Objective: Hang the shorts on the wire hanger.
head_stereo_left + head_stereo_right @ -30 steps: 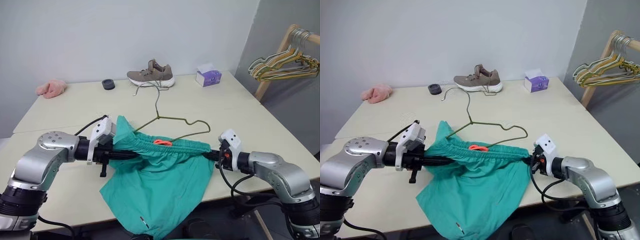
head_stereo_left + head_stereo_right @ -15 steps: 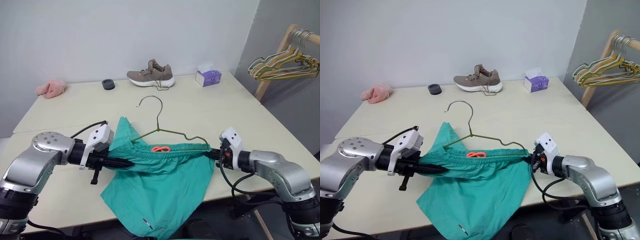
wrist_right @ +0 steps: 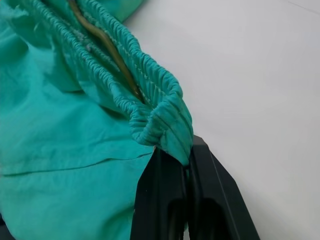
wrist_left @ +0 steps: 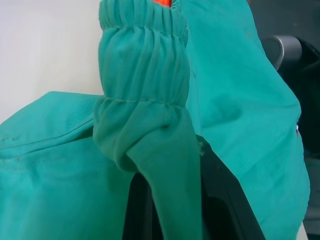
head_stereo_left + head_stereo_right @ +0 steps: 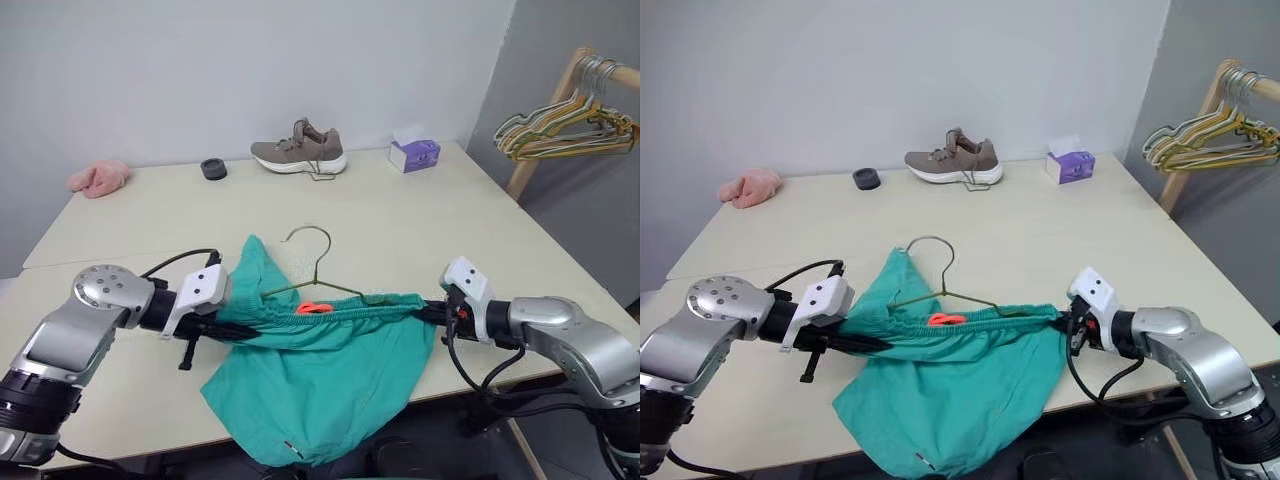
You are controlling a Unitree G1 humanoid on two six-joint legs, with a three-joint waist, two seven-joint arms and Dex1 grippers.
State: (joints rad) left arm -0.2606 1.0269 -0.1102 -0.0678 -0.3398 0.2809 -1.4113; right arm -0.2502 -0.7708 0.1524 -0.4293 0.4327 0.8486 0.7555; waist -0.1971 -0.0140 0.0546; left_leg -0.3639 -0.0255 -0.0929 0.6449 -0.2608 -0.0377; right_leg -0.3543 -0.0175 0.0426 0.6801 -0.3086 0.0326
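Teal-green fabric shorts (image 5: 320, 375) stretched by the waistband between both grippers at the worktop's (image 5: 420, 215) near edge, legs hanging over it; left gripper (image 5: 240, 330) and right gripper (image 5: 428, 312) each have fingers clenched on a waistband end. Thin olive-brass wire hanger (image 5: 315, 262) sits with its triangle mostly inside the waistband, hook lying toward the worktop's middle; step looks like seating the shorts, next likely settling the band evenly. Right wrist view shows the wire running inside the gathered elastic
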